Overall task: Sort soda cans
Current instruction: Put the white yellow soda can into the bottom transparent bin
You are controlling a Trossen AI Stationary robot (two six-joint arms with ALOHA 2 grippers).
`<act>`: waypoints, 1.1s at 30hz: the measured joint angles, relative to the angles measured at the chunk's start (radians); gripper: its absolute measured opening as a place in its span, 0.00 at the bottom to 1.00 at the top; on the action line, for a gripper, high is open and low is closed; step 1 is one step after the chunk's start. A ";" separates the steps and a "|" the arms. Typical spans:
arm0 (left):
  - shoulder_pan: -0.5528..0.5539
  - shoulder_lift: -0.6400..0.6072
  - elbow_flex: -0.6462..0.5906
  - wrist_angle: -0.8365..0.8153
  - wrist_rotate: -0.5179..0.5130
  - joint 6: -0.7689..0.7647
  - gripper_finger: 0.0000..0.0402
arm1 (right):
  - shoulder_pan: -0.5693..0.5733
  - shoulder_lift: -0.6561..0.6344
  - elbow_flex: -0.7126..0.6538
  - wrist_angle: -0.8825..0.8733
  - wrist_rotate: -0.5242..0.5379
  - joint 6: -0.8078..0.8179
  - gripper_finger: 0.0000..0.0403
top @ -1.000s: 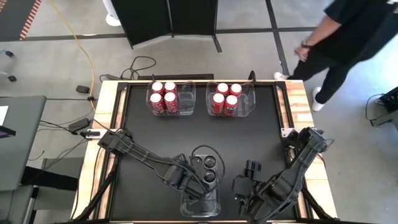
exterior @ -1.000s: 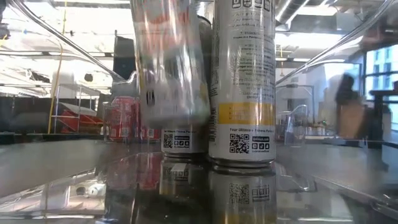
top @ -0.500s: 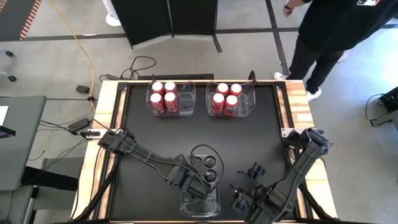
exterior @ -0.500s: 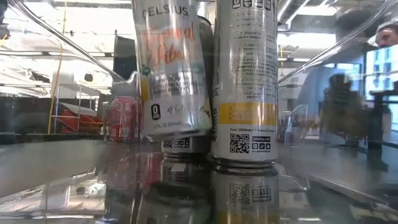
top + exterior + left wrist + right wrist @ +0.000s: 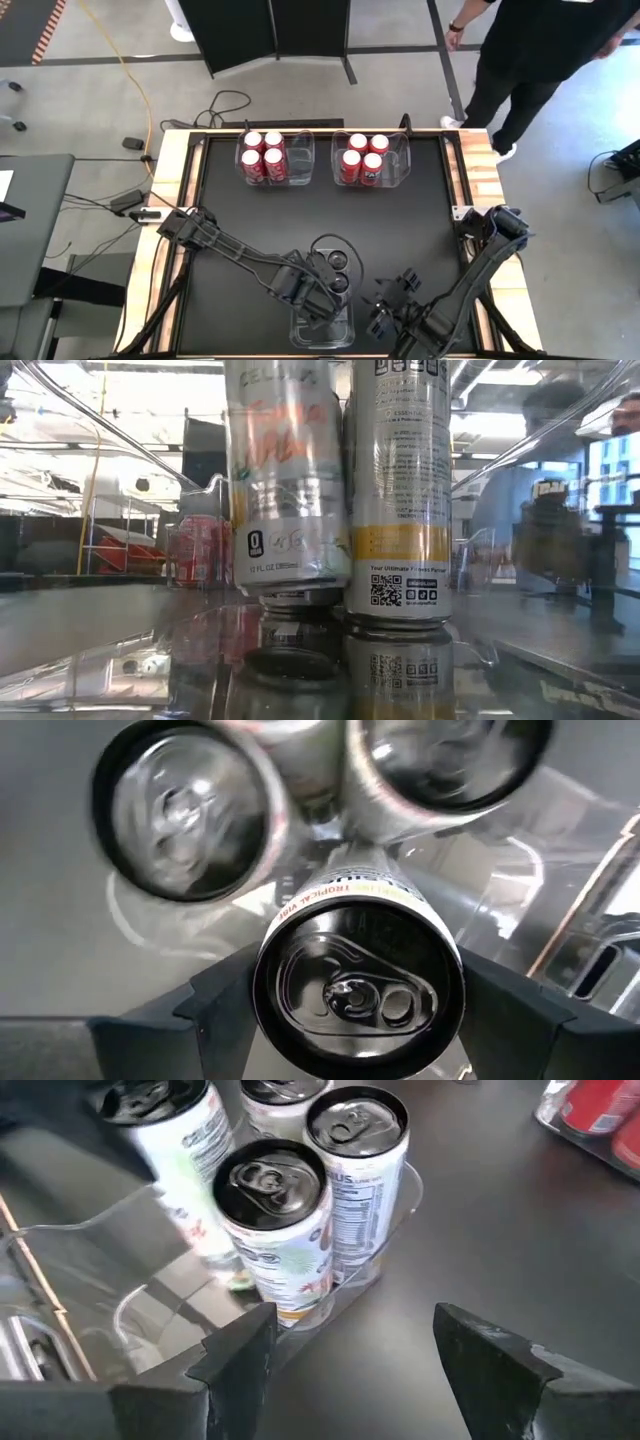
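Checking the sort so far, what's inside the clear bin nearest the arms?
The near bin holds silver cans standing upright, three clear in the right wrist view. The left gripper holds a fourth can over it. The bin floor beneath them is hidden.

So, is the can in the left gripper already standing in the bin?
Not yet. The can hangs above the bin floor, clamped in the left gripper.
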 joint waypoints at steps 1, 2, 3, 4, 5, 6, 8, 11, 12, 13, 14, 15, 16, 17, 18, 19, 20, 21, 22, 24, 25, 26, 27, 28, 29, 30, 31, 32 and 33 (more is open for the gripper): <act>0.000 0.000 0.000 0.015 0.000 0.011 0.69 | -0.005 0.000 -0.002 0.005 0.004 0.000 0.71; 0.000 0.000 0.000 0.030 0.001 0.019 0.69 | -0.008 0.000 -0.003 0.003 0.005 -0.001 0.71; 0.000 0.000 0.000 0.042 0.003 0.030 0.70 | -0.010 0.000 -0.004 0.005 0.008 -0.006 0.71; 0.000 0.000 0.000 0.049 0.003 0.041 0.70 | -0.010 0.000 -0.005 0.006 0.010 -0.014 0.71; 0.000 0.000 0.000 0.050 0.003 0.051 0.71 | -0.011 0.000 -0.004 0.009 0.011 -0.023 0.71; 0.000 0.000 0.000 0.049 0.002 0.058 0.71 | -0.012 0.000 -0.004 0.012 0.013 -0.030 0.71; 0.000 0.000 0.000 0.046 0.000 0.058 0.72 | -0.015 0.000 -0.004 0.013 0.012 -0.032 0.71; 0.000 0.000 0.000 0.046 -0.017 0.048 0.75 | -0.019 0.000 -0.004 0.019 0.013 -0.033 0.71; 0.000 -0.002 0.001 0.046 -0.026 0.050 0.76 | -0.019 0.000 -0.004 0.020 0.013 -0.033 0.71; 0.000 -0.003 0.002 0.046 -0.033 0.053 0.76 | -0.019 0.000 -0.004 0.020 0.013 -0.033 0.71; 0.000 -0.003 0.002 0.041 -0.038 0.055 0.76 | -0.019 0.000 -0.004 0.019 0.016 -0.033 0.71; 0.000 -0.003 0.002 0.036 -0.038 0.057 0.76 | -0.019 0.000 -0.004 0.019 0.022 -0.034 0.71; 0.000 -0.003 0.002 0.031 -0.039 0.061 0.76 | -0.019 0.000 -0.004 0.019 0.027 -0.035 0.71; 0.000 -0.003 0.002 0.026 -0.039 0.063 0.75 | -0.020 0.000 -0.004 0.019 0.028 -0.036 0.71; 0.000 -0.003 0.002 0.021 -0.039 0.063 0.75 | -0.020 0.000 -0.004 0.019 0.028 -0.036 0.71; 0.000 -0.003 0.002 0.016 -0.039 0.064 0.75 | -0.021 0.000 -0.004 0.019 0.028 -0.036 0.71; 0.000 -0.003 0.002 0.013 -0.038 0.069 0.75 | -0.021 0.000 -0.004 0.019 0.028 -0.036 0.71; 0.000 -0.003 0.006 0.002 -0.037 0.073 0.75 | -0.021 0.000 -0.004 0.019 0.028 -0.036 0.71; 0.000 -0.003 0.014 -0.013 -0.036 0.074 0.75 | -0.021 0.000 -0.004 0.019 0.028 -0.037 0.71; 0.000 -0.005 0.038 -0.053 -0.032 0.071 0.75 | -0.021 0.000 -0.004 0.020 0.028 -0.037 0.71; 0.000 -0.018 0.037 -0.060 -0.029 0.071 0.75 | -0.022 0.000 -0.004 0.020 0.026 -0.037 0.71; 0.000 -0.038 0.029 -0.063 -0.022 0.068 0.75 | -0.027 0.000 -0.004 0.019 0.018 -0.036 0.71; 0.000 -0.052 0.028 -0.075 -0.023 0.058 0.75 | -0.031 0.000 -0.003 0.020 0.006 -0.036 0.71; 0.000 -0.069 0.028 -0.083 -0.023 0.052 0.75 | -0.036 0.000 -0.003 0.020 -0.006 -0.036 0.71; 0.000 -0.084 0.029 -0.085 -0.027 0.048 0.75 | -0.042 0.000 -0.003 0.020 -0.015 -0.037 0.71; 0.000 -0.094 0.030 -0.082 -0.037 0.044 0.75 | -0.047 0.000 -0.003 0.020 -0.018 -0.045 0.71; -0.002 -0.100 0.030 -0.082 -0.046 0.037 0.75 | -0.052 0.000 -0.003 0.021 -0.021 -0.058 0.71; -0.005 -0.101 0.030 -0.085 -0.052 0.029 0.75 | -0.057 0.000 -0.003 0.022 -0.024 -0.073 0.71; -0.010 -0.101 0.030 -0.090 -0.055 0.020 0.75 | -0.062 0.000 -0.003 0.022 -0.026 -0.082 0.71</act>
